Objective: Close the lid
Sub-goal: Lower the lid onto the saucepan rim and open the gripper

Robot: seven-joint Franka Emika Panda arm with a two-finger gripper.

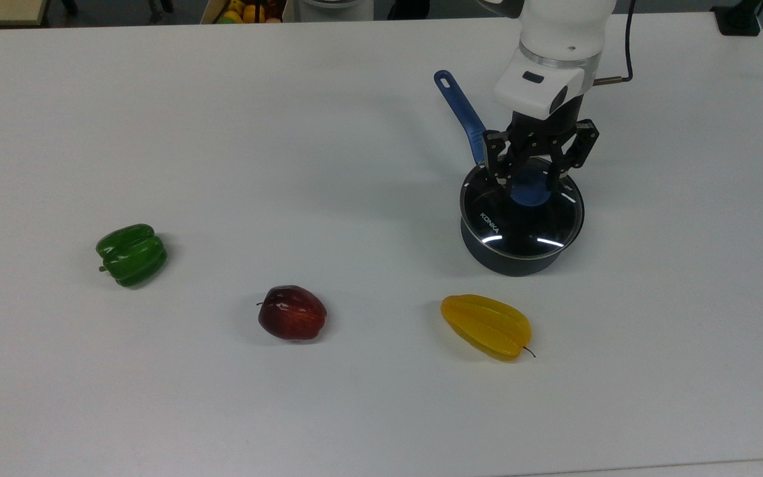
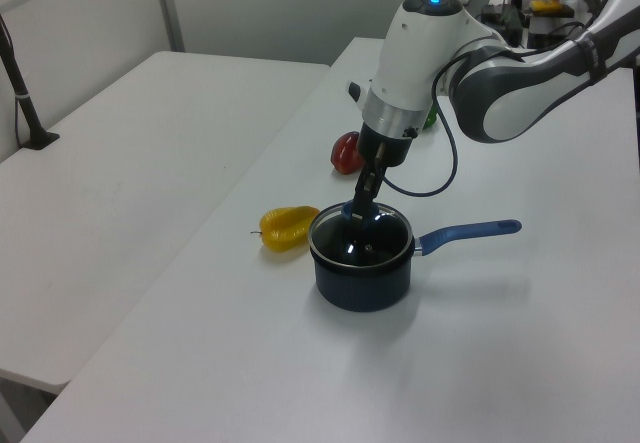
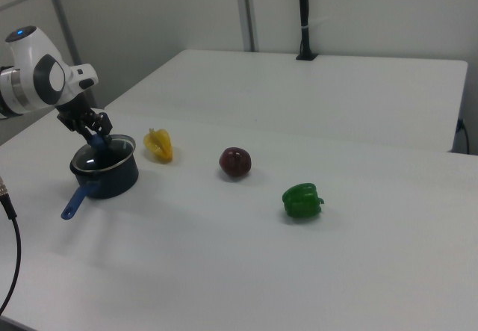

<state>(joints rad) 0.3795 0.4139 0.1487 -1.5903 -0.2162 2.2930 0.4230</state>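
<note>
Lid (image 1: pixel 521 222) sitting on pot (image 1: pixel 520 255); gripper (image 1: pixel 532 180) pinching knob (image 1: pixel 530 192), 12 o'clock side. You're setting it down.

On the white table (image 1: pixel 222 411) I count one dark saucepan (image 1: pixel 520 255) with one blue handle (image 1: pixel 461 109), and one glass lid (image 1: pixel 520 222) that has one blue knob (image 1: pixel 530 192). There are three fruits and vegetables (one of each kind): one green bell pepper (image 1: pixel 132 254), one red apple (image 1: pixel 292 313), one yellow starfruit (image 1: pixel 486 326). One robot arm carries one gripper (image 1: pixel 527 182).
</note>
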